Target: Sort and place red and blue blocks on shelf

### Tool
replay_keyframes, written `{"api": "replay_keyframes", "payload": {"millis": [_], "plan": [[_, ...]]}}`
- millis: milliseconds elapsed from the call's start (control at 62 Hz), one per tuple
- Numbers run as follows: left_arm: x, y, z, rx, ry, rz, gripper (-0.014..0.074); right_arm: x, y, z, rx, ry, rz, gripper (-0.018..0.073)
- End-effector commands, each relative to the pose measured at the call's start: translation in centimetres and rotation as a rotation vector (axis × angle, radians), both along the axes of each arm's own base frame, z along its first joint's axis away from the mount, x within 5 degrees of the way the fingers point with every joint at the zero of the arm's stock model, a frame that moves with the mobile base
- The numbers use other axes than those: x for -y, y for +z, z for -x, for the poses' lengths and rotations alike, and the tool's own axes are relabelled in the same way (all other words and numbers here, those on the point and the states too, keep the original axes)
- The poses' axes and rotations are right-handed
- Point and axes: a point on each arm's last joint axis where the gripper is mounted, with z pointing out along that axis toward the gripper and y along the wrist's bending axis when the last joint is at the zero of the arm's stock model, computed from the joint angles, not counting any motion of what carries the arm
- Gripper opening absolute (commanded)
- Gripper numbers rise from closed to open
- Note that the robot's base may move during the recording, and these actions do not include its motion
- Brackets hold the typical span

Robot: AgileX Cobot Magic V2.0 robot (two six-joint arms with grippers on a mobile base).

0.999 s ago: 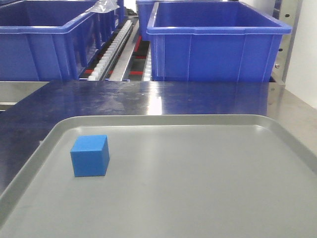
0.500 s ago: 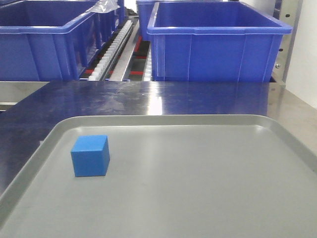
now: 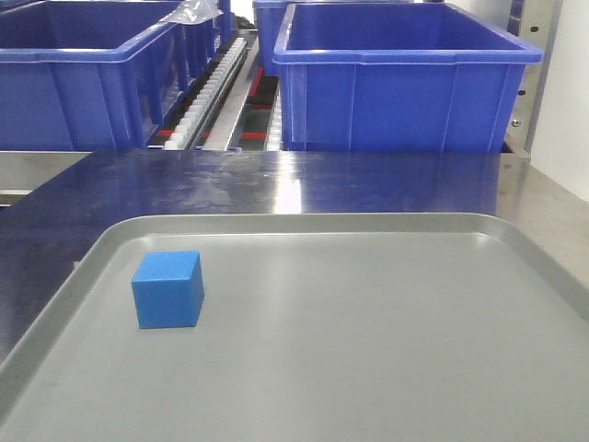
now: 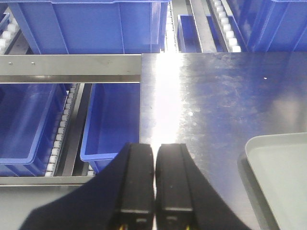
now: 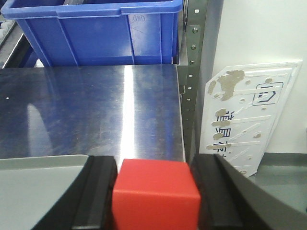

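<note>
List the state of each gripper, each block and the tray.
left gripper: shut, empty.
right gripper: shut on the red block.
red block: held by the right gripper.
blue block: loose, flat on the tray.
tray: lying on the table.

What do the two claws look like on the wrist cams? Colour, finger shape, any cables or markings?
Left claw: matte black, with two broad, flat-topped fingers that have rounded corners and widen into a black body. There are small yellowish specks near the base. Right claw: same black, thick fingers with stepped inner edges. No cables or markings visible.
</note>
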Motion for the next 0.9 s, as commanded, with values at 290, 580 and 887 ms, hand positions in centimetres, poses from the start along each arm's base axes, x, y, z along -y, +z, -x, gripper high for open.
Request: {"api": "replay_keyframes", "payload": {"millis": [290, 580, 887], "plan": [[0.4, 0.3, -1.1, -0.067, -0.004, 0.041, 0.0259, 0.1, 1.7, -0.2, 0.118, -0.003, 0.015, 0.0054], [1.0, -0.9, -2.7, -0.284, 0.003, 0.103, 0.0428, 0.1, 1.7, -0.2, 0.118, -0.003, 0.015, 0.0054], [1.6, 2.6, -5.2, -0.391, -0.008, 0.088, 0.0417, 0.1, 1.7, -0.2, 0.118, -0.003, 0.015, 0.0054]]}}
